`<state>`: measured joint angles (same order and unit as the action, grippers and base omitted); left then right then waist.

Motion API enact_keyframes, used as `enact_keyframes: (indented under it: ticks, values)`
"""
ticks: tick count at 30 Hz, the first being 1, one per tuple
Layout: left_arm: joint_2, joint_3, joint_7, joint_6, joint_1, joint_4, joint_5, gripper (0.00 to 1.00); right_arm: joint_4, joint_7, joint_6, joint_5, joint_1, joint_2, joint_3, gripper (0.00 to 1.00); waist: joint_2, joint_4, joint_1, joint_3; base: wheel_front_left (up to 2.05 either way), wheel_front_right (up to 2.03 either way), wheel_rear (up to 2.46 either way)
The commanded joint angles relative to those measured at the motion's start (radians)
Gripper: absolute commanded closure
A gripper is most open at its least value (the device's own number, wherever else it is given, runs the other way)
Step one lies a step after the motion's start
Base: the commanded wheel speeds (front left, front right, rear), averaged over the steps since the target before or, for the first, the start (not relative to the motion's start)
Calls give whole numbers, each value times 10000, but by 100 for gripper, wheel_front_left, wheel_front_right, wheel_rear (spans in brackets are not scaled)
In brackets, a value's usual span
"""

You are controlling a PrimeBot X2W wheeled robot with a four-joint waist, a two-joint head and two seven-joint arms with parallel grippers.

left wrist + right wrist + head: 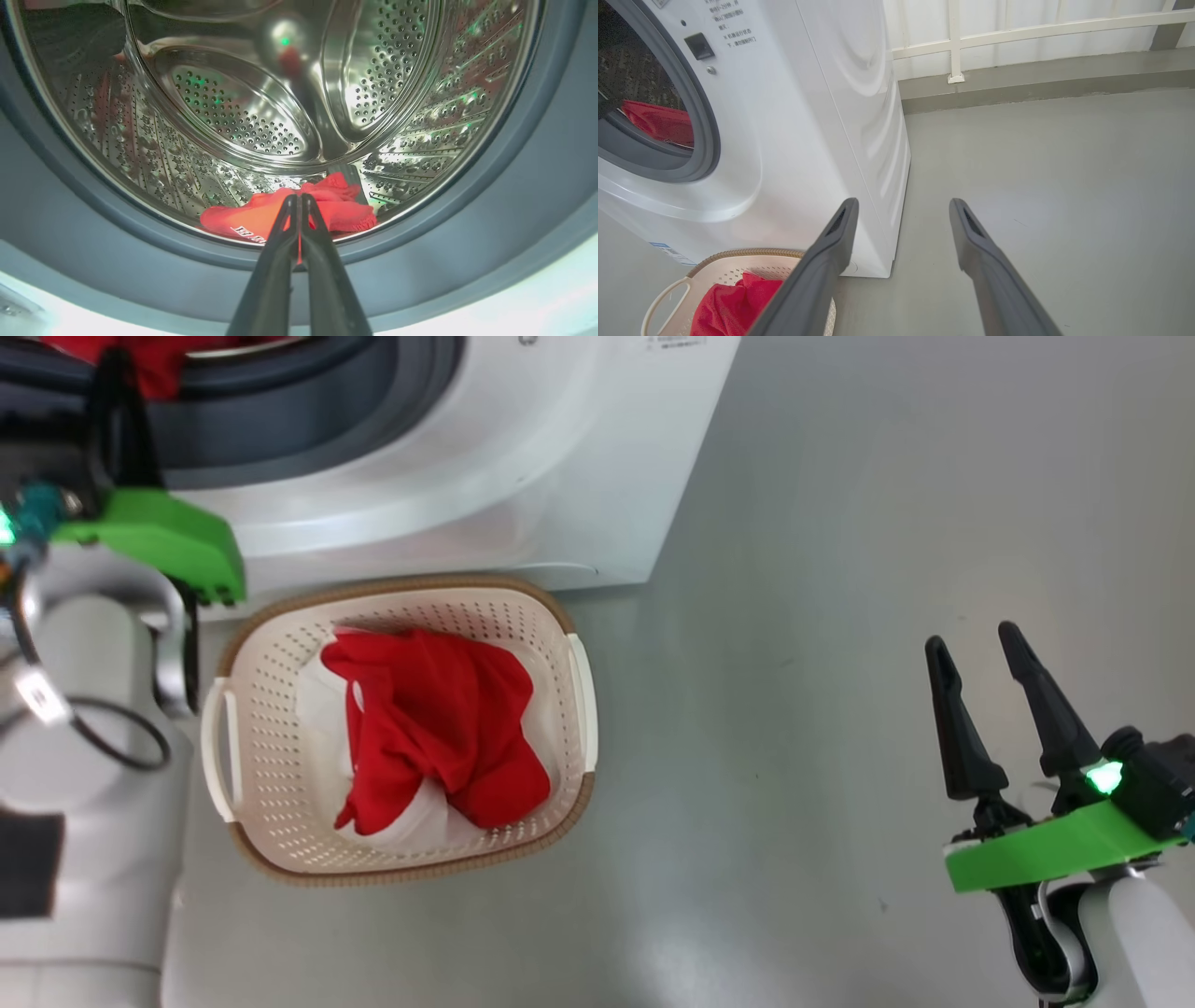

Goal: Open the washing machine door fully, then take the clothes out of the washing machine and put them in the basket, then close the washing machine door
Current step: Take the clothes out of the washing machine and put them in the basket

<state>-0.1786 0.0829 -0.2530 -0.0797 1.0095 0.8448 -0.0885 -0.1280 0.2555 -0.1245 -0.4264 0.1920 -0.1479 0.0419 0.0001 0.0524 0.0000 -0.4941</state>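
Note:
The washing machine stands open at the top left; its door is out of view. My left gripper reaches into the opening. In the left wrist view it is shut, with a sliver of red fabric pinched between the fingers. That fabric belongs to the clothes lying at the front lip of the steel drum. More red and white clothes lie in the basket on the floor below the machine. My right gripper hovers open and empty over the floor, far right of the basket.
Bare grey floor stretches right of the machine and basket. A white railing and a low grey kerb run along the back wall. The basket sits close against the machine's front.

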Motion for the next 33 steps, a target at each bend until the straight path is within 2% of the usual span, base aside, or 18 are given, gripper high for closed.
enact_keyframes:
  ticks: [1,16,33]
  values:
    - [-312,-279,-86,35,-436,-699,-96,100,227,63,-62,84,-323,-150,127,0,-1,-174,0,280,0,0,0]
    - [469,-955,-87,488,-2916,-3694,-308,100,194,63,-62,88,-1044,-343,20,0,-1,-510,0,1221,0,0,0]
    - [975,-1303,-87,558,-4818,-7298,-76,100,301,63,-62,117,-1221,-371,-82,0,-1,-629,0,1232,0,0,0]
